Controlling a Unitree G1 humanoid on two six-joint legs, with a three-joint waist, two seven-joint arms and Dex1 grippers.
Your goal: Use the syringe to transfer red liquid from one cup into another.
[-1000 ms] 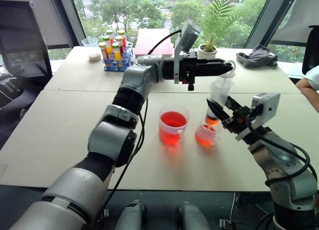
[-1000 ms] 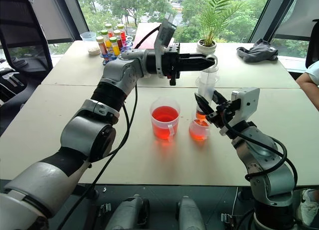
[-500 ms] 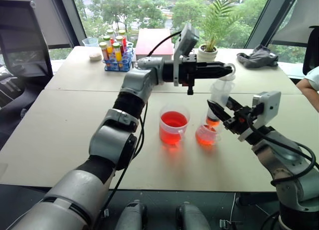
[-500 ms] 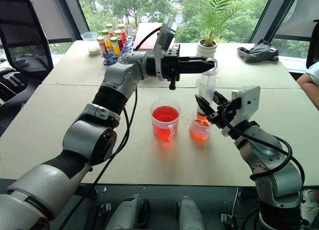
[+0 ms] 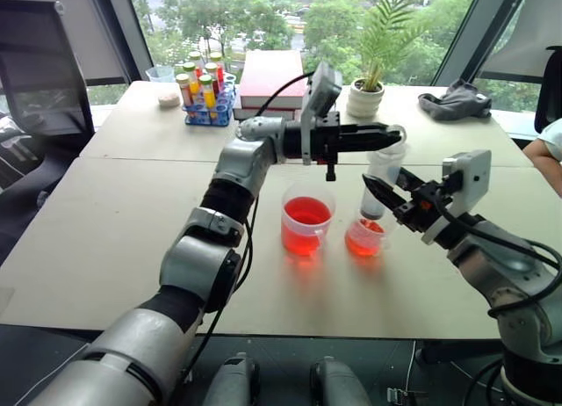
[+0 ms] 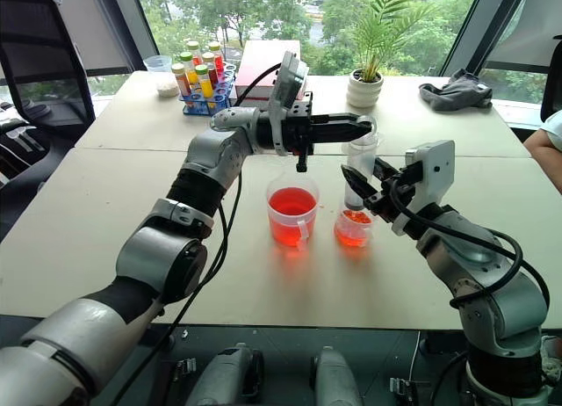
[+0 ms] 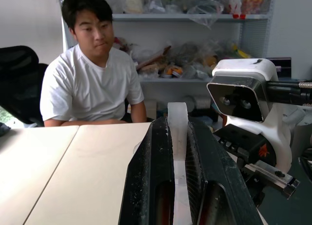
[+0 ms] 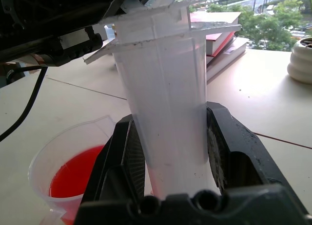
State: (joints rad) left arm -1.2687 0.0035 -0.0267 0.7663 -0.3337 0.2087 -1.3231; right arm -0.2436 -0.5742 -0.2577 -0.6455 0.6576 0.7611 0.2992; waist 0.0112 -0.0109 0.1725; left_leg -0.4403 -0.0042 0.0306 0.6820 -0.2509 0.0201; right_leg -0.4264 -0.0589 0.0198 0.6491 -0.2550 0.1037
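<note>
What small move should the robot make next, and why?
Probably lift the syringe clear of the small cup. The left hand has the plunger pressed low, the right hand grips the barrel, which looks empty, and red liquid sits in that cup.

The syringe (image 5: 379, 179) is a large clear plastic one with a thick barrel. It stands almost upright, a little tilted, with its tip down inside the smaller cup (image 5: 365, 237). Its plunger top is pushed down near the barrel's flange.

The smaller cup is squat and clear and stands on the table just beside the larger cup (image 5: 306, 220). It holds some red liquid (image 6: 353, 220) at the bottom; its handle is hard to make out.

The larger cup is taller, clear, with a wide rim, and stands upright. It is about half full.
</note>
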